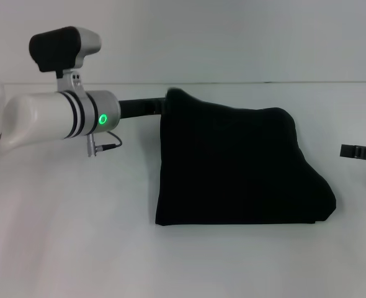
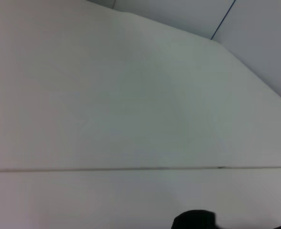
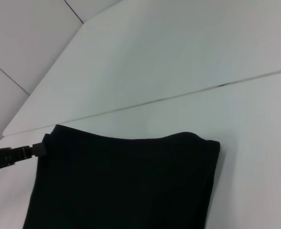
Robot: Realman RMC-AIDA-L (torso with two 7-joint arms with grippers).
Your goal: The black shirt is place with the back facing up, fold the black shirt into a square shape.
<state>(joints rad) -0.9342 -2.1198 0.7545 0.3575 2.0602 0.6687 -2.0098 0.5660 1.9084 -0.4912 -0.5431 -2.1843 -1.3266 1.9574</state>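
Note:
The black shirt (image 1: 232,167) lies folded on the white table, plain side up, in a rough block with a slanted right side. My left arm reaches in from the left, and my left gripper (image 1: 165,103) is shut on the shirt's far left corner, which is raised a little. The cloth hides the fingertips in the head view. The right wrist view shows the shirt (image 3: 126,186) with the left gripper (image 3: 38,149) at its corner. My right gripper (image 1: 358,152) shows only at the right edge, apart from the shirt. A black bit of cloth (image 2: 195,221) shows in the left wrist view.
The white table (image 1: 65,242) extends all around the shirt. A seam runs across it just behind the shirt. My left forearm (image 1: 59,115) with its wrist camera spans the far left part of the table.

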